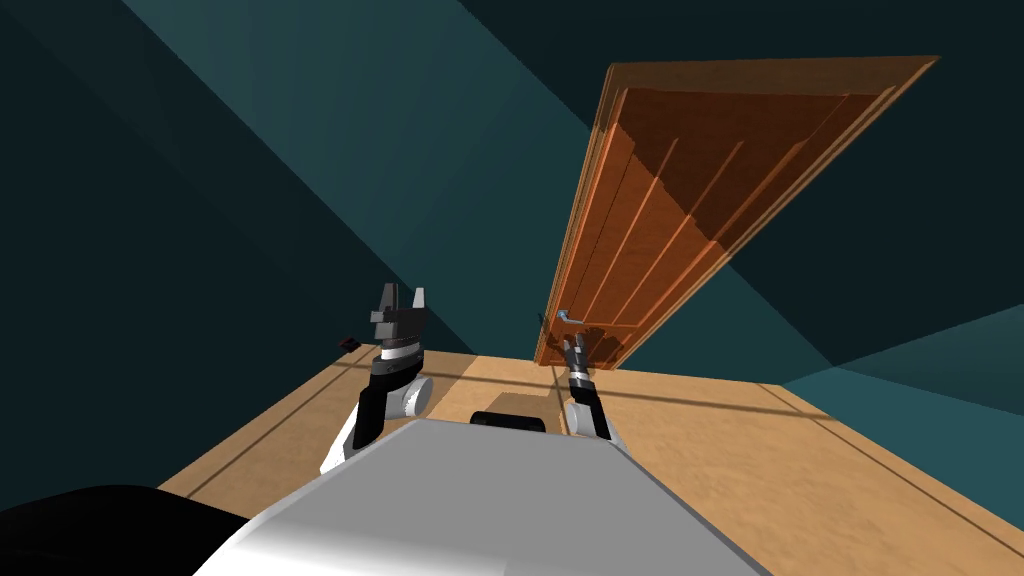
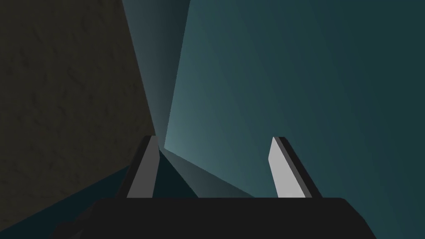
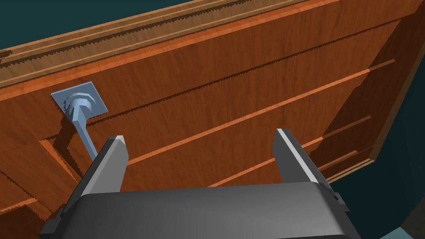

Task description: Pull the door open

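The wooden door [image 1: 690,200] stands at about 1 o'clock from me in the head view, reddish-brown with raised lighter strips across its face, set in a paler frame [image 1: 600,130]. I cannot tell whether it has left that frame. Its blue-grey handle [image 1: 568,316] sits low on the door's near edge, at roughly 12 to 1 o'clock, above the tan wooden floor [image 1: 800,450].

The right pincer [image 1: 573,347] is raised just below the handle, pointing at the door. In the right wrist view its two fingers stand wide apart with nothing between them, only the door's face beyond. The handle's square plate and round hub lie off to one side, and the thin lever runs from the hub toward one finger [image 3: 112,159], its end hidden behind that finger's tip, so I cannot tell whether they touch.

The left pincer [image 1: 402,300] is held up at about 11 o'clock, well apart from the door. Its fingers are spread too, and it holds nothing.
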Robot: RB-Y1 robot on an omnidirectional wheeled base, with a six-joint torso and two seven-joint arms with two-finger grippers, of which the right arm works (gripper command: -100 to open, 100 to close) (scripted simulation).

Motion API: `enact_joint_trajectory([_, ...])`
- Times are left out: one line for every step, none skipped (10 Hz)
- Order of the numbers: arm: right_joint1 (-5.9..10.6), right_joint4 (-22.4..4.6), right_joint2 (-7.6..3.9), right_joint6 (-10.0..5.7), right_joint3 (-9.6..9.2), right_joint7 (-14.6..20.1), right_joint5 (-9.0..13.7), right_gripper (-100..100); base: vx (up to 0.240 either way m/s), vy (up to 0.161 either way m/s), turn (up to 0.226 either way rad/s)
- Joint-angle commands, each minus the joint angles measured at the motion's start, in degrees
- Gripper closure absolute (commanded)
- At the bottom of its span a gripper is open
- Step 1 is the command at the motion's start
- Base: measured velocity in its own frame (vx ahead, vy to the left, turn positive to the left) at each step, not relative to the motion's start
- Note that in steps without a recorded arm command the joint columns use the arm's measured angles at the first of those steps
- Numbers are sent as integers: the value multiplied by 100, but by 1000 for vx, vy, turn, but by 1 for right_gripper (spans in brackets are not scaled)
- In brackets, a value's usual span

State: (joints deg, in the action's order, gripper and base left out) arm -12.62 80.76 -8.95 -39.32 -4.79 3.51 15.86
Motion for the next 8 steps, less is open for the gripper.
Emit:
enact_joint_trajectory([94,-286,-71,-95,-29,12,114,-100,60,-90,115])
enact_joint_trajectory([94,-375,-71,-95,-29,12,114,-100,45,-69,71])
enact_joint_trajectory([94,-411,-71,-95,-29,12,114,-100,12,-26,-19])
enact_joint_trajectory([176,-633,-112,-152,-46,16,189,-100,11,-39,67])
enact_joint_trajectory([253,-806,-150,-206,-63,19,260,-100,39,-81,193])
enact_joint_trajectory([253,-925,-150,-206,-63,19,260,-100,49,-73,65])
enact_joint_trajectory([330,-1136,-188,-260,-79,22,331,-100,40,-62,89])
enact_joint_trajectory([407,-1350,-225,-314,-96,25,402,-100,44,-99,143])
